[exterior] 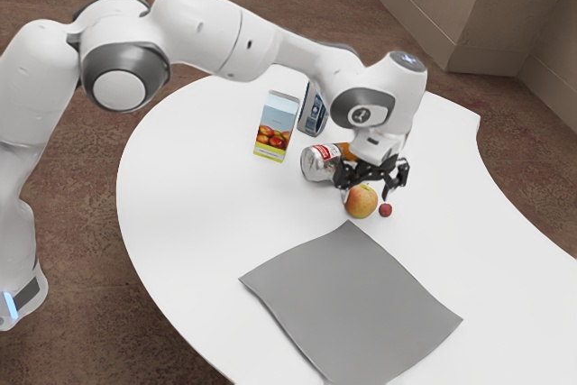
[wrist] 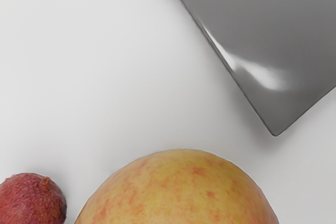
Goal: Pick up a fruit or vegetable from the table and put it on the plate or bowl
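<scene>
The gripper (exterior: 371, 179) hangs right over the peach (exterior: 361, 202), jaws apart to straddle it. The fruit sits on the table (exterior: 198, 214), lychee (exterior: 386, 210) just beside it, near the grey plate (exterior: 352, 306).

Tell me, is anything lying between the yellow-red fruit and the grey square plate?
Nothing does: a stretch of bare white table separates the fruit from the plate, as both the wrist and exterior views show.

White curved table (exterior: 198, 223) on mottled brown carpet (exterior: 81, 313), beige panelled cabinets (exterior: 469, 6) in the far corner
</scene>
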{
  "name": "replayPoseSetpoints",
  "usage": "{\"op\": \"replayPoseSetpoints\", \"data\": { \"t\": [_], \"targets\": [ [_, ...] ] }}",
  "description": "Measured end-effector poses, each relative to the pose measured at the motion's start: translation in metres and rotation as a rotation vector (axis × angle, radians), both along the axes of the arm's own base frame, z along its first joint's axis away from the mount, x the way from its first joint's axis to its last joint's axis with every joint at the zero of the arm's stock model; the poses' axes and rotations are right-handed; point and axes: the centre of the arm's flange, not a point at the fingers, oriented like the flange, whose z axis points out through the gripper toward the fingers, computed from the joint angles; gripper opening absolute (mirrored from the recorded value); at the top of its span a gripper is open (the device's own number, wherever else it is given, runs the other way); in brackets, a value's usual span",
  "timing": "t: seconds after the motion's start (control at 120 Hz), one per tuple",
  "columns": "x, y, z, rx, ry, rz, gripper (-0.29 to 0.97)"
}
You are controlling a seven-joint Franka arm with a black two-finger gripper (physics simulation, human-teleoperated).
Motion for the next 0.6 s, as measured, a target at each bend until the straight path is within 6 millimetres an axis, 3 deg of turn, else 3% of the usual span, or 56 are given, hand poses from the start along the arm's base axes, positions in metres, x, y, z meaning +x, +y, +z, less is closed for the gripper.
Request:
{"op": "replayPoseSetpoints", "data": {
  "t": [0.45, 0.6],
  "targets": [
    [0.002, 0.001, -0.009, 0.003, 0.012, 0.002, 0.68],
    [0.002, 0.001, -0.01, 0.002, 0.013, 0.006, 0.58]
  ]
}}
